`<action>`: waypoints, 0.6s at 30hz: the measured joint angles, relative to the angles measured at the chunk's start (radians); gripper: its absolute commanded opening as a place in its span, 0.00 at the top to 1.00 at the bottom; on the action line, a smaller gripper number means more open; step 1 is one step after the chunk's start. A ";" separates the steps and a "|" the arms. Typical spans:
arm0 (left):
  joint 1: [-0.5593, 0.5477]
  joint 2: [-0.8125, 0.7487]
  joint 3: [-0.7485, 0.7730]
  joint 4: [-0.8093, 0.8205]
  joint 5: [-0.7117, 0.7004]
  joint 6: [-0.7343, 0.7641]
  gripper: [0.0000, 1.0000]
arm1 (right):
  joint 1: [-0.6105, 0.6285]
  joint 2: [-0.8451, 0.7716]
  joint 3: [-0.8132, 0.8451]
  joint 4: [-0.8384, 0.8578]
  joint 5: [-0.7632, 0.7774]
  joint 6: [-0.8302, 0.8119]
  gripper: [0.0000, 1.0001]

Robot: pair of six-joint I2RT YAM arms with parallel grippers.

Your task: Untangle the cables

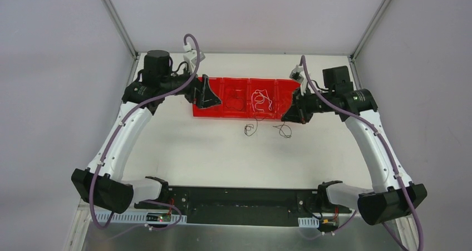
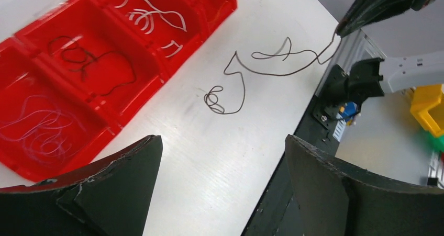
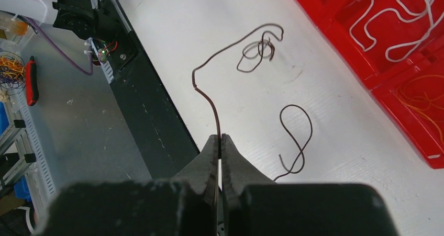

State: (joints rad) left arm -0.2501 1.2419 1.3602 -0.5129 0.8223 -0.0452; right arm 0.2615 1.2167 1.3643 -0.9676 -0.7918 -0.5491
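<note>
The right gripper (image 3: pixel 219 142) is pressed together partway along a dark brown wire (image 3: pixel 207 92), which runs away across the white tabletop (image 3: pixel 324 157) to a small knot of loops (image 3: pixel 257 47). The other part of the same wire (image 3: pixel 297 134), bent into a loose loop, hangs just beside the fingers. The pinched wire is best drawn slowly along its own free run, towards the right edge of the tabletop, so that the knot is opened rather than tightened. The knot could be pinned by the other arm while this is done. The loose loop is likely to be dragged along if the pull is made low, and the black rail (image 3: pixel 146 105) at the near edge could snag a trailing end.

Beyond, towards the far edge, a red tray (image 3: pixel 361 71) is set, with a white wire (image 3: pixel 400 21) and a black wire (image 2: pixel 89 63) lying in separate compartments. The left gripper (image 2: pixel 222 189) is spread wide over the tray's left end, with nothing held
</note>
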 measured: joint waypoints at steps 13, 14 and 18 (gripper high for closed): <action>-0.083 0.046 -0.149 0.066 0.022 -0.037 0.27 | 0.187 0.073 -0.106 0.048 0.105 0.012 1.00; -0.069 0.051 -0.183 0.096 0.034 -0.080 0.28 | 0.212 0.106 -0.114 0.058 0.126 0.019 1.00; 0.029 0.087 -0.338 0.220 0.040 -0.263 0.28 | 0.311 0.260 -0.109 0.124 0.202 0.062 1.00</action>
State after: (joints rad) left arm -0.2214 1.3285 1.0218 -0.2932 0.8619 -0.3080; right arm 0.5724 1.4765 1.2549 -0.8440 -0.5896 -0.4873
